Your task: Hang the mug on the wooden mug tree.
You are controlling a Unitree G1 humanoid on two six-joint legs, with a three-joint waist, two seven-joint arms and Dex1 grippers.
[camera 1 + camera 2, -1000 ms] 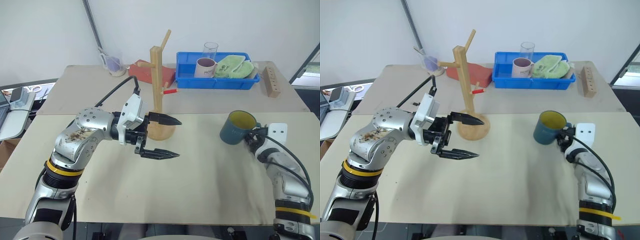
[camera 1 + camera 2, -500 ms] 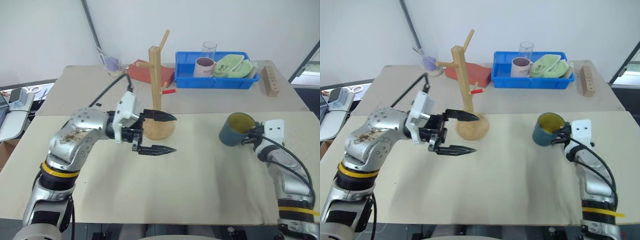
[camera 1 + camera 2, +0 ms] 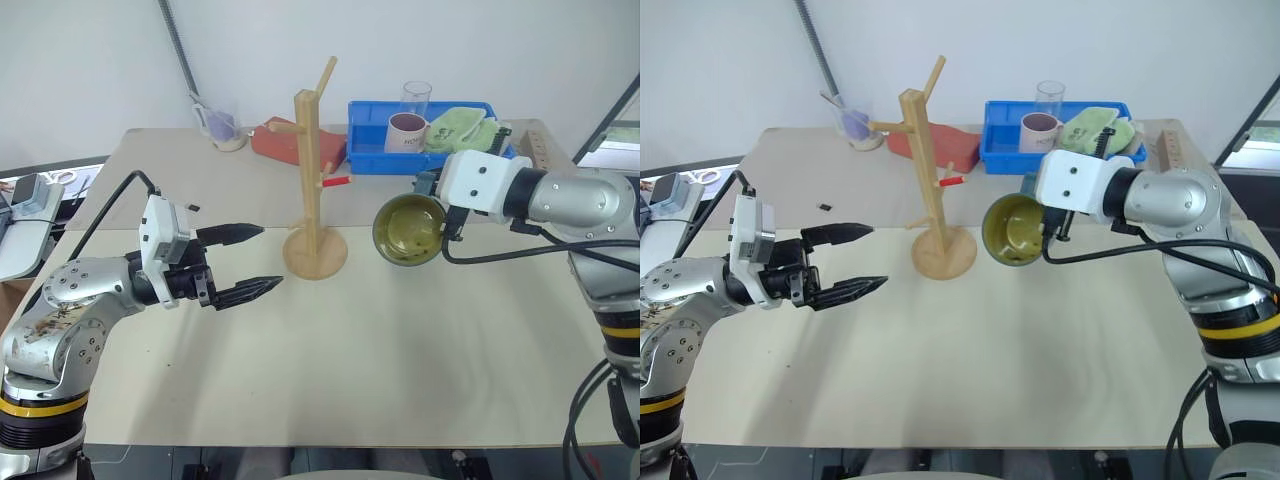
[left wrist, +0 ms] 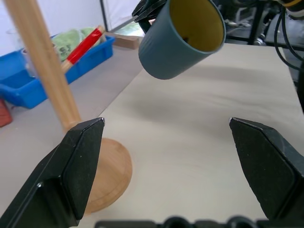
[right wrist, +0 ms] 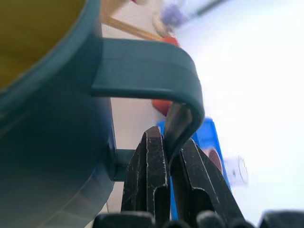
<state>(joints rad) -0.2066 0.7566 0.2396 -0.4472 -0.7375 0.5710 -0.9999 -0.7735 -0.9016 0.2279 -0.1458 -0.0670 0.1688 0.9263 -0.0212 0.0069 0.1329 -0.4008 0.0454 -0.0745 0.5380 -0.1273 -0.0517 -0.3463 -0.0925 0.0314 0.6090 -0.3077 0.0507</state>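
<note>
Head views: right gripper [image 3: 438, 207] pinches the mug [image 3: 408, 228] by its handle; a second ago low by the table edge, the mug is now airborne, mouth tipped toward the camera, just right of the mug tree [image 3: 312, 180].

Left wrist: left gripper [image 4: 168, 166] spread wide, empty, now withdrawn from the base.

Right wrist: fingers [image 5: 147, 175] clamp the handle [image 5: 156, 71]. Lift done; hanging pending.

the mug [image 4: 183, 40] looks like glazed ceramic, smooth with a soft sheen, teal-blue outside and yellow-green inside. the wooden mug tree [image 3: 312, 175] is pale, smooth, unvarnished-looking wood, with one peg tip painted glossy red. the table [image 3: 420, 350] has a matt, plain cream top. the left gripper [image 3: 268, 258] has matt black plastic fingers [image 4: 76, 166] with faceted faces. the blue tray [image 3: 365, 160] is smooth plastic and holds a soft green cloth [image 3: 455, 128]. the glass [image 3: 416, 98] is clear.
</note>
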